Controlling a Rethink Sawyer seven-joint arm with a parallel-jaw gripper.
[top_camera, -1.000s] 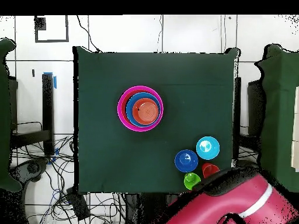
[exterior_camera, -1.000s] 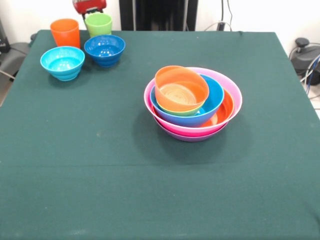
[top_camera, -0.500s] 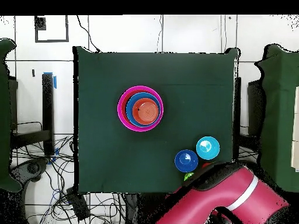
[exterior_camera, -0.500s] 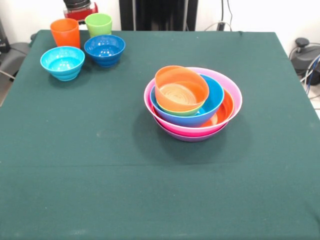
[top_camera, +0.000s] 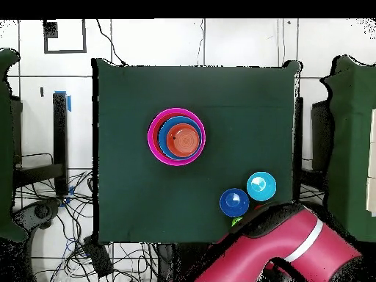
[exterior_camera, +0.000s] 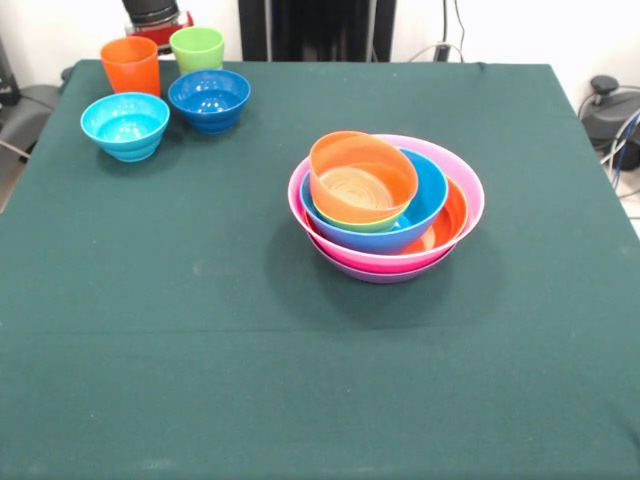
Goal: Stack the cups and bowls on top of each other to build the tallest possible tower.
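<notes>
Meanwhile, the gripper [exterior_camera: 155, 14] has moved down and sideways from above the green cup [exterior_camera: 196, 47] over the past second, so that only its dark and red underside shows at the table's far edge, just behind the orange cup [exterior_camera: 130, 64]; whether it is released or clenched cannot be told. Nothing on the table [exterior_camera: 200, 350] has shifted, which suggests no pick was made and the stacking stands where it did. The tower [exterior_camera: 386, 205] sits a little off the table's middle: a small orange bowl [exterior_camera: 362, 178] tilted on a green one, nested in blue, orange, pink and purple bowls (more a nest than a tower so far). Left to add, well apart at a far corner, are both cups, the light blue bowl [exterior_camera: 125, 124] and the dark blue bowl [exterior_camera: 209, 98].
</notes>
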